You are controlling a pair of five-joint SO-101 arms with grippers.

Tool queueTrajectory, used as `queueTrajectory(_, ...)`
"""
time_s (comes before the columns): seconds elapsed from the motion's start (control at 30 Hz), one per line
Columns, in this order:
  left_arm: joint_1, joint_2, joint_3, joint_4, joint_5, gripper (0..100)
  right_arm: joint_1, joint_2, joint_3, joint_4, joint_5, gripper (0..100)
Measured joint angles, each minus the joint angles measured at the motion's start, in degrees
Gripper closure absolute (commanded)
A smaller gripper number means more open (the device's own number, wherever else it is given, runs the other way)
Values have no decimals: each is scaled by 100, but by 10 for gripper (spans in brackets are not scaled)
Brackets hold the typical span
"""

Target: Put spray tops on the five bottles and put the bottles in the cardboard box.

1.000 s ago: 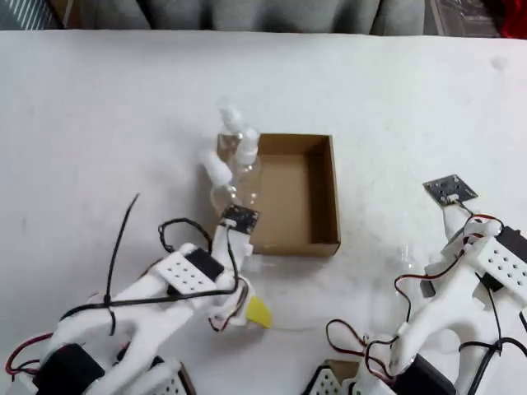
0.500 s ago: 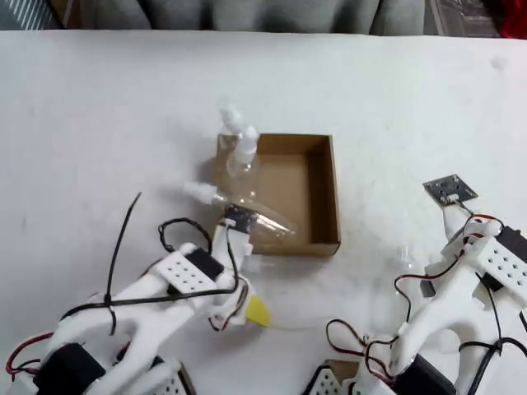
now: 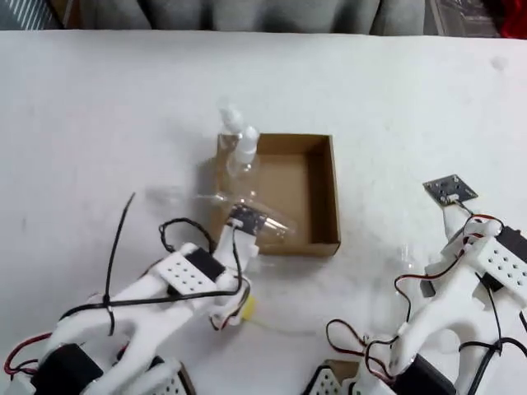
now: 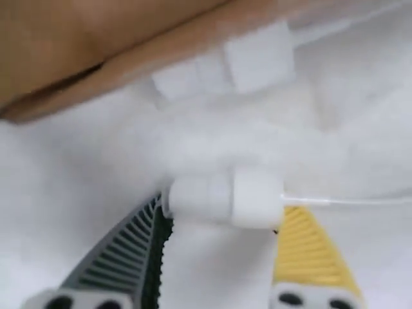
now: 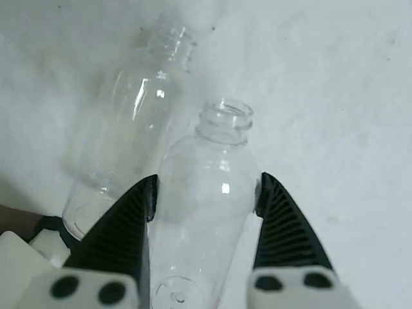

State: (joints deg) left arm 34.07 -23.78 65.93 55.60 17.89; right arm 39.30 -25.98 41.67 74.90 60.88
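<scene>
The left jaws, just outside the box's [image 3: 323,197] front wall, are closed on a white spray top [image 4: 225,201] with a thin tube running off to one side. The right jaws clamp a clear, uncapped bottle [image 5: 209,167] on the table [image 3: 99,107], with a second uncapped bottle [image 5: 129,129] just beside it. Topped bottles [image 3: 239,150] stand at the box's back left corner. A blurred bottle [image 3: 257,217] lies over its front left corner.

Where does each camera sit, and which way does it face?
High view: above table, looking down on cardboard box; both arms show.
Left wrist view: on that arm, facing left pincer holding spray top.
Right wrist view: on that arm, facing right pincer around open bottle.
Shared: cardboard box, in high and left wrist views.
</scene>
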Motion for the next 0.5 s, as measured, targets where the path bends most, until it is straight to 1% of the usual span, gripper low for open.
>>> queueTrajectory(0.1,-9,0,-35,97,-422,978,0,0,0,0,0,982)
queueTrajectory(0.27,-26,97,-229,756,-1152,979,0,0,0,0,0,982)
queueTrajectory(0.5,-26,105,-255,1002,-1442,979,0,0,0,0,0,982)
